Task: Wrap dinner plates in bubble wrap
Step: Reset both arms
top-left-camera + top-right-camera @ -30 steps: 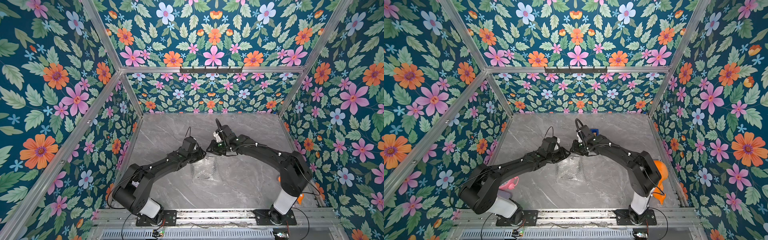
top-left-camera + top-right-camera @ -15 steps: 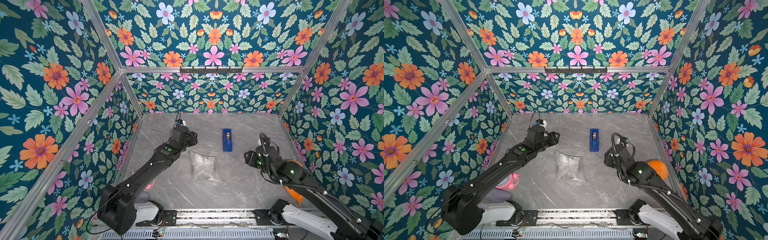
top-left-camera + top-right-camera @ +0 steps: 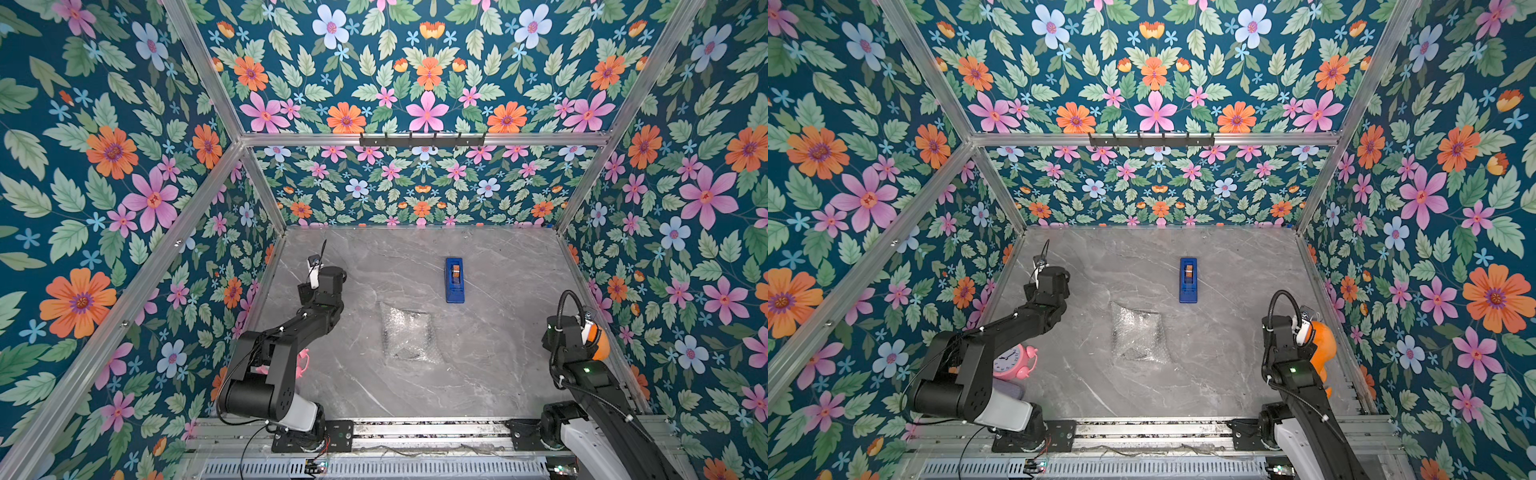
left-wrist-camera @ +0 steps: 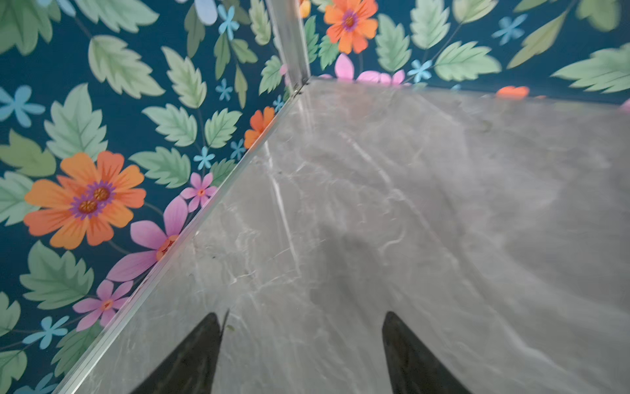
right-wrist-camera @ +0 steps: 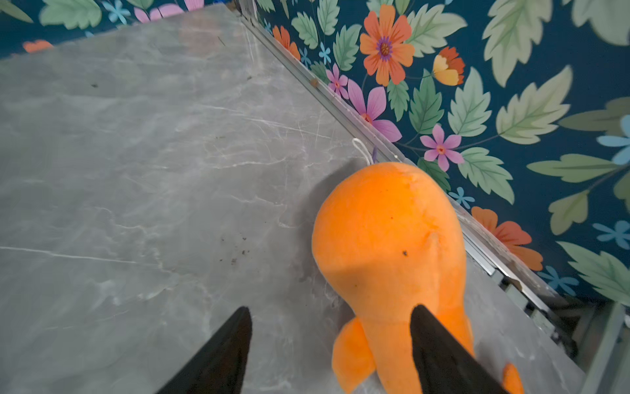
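The bubble wrap (image 3: 407, 334) (image 3: 1138, 334) lies as a folded, glinting bundle in the middle of the grey table, with neither gripper touching it. The dinner plates are hidden; only a dark patch shows through the wrap's near edge. In the left wrist view my left gripper (image 4: 300, 314) is open over bare table near the back-left corner, with nothing between its fingers. In the right wrist view my right gripper (image 5: 331, 308) is open at the right wall. One of its fingers (image 5: 439, 354) hangs in front of an orange whale toy (image 5: 388, 238) and holds nothing.
A blue tape dispenser (image 3: 454, 279) lies behind the bundle. A pink alarm clock (image 3: 1013, 361) stands at the near left, partly behind the left arm (image 3: 1000, 328). The whale toy (image 3: 1318, 345) sits against the right wall beside the right arm (image 3: 1287, 353). Floral walls enclose three sides.
Both arms have pulled back from above the bundle at the centre, the left toward the back-left corner and the right toward the right wall. Both grippers have opened.
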Robot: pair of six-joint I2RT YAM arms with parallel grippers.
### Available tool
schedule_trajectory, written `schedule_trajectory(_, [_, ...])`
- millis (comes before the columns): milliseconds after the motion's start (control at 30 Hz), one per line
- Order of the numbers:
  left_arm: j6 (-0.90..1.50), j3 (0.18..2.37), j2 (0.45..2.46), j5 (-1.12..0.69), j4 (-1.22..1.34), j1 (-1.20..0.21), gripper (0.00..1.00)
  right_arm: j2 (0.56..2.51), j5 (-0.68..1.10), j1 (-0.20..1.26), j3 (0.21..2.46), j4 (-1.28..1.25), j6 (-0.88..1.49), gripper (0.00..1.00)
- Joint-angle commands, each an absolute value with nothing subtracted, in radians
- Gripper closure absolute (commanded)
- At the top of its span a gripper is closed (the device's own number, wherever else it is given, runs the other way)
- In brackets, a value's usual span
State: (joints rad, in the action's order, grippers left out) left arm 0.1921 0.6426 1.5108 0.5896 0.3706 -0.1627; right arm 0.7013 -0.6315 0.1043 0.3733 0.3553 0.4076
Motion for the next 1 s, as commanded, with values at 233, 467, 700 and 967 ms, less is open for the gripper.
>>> schedule_trajectory(233, [0.097, 0.4, 1.546, 0.341, 0.966, -0.029, 0.03, 1.098, -0.224, -0.039, 0.269, -0.537, 0.187, 0.22])
schedule_trajectory(467, [0.038, 0.285, 1.595, 0.165, 1.209, -0.02, 0.0, 1.396, 0.089, -0.09, 0.404, -0.678, 0.092, 0.12])
schedule_trajectory(700, [0.032, 0.283, 1.603, 0.169, 1.226, -0.02, 0.0, 1.444, 0.021, -0.082, 0.285, -0.939, 0.113, 0.01])
schedule_trajectory(967, [0.022, 0.281, 1.605, 0.198, 1.234, -0.037, 0.0, 1.451, 0.002, -0.074, 0.284, -0.955, 0.106, 0.01])
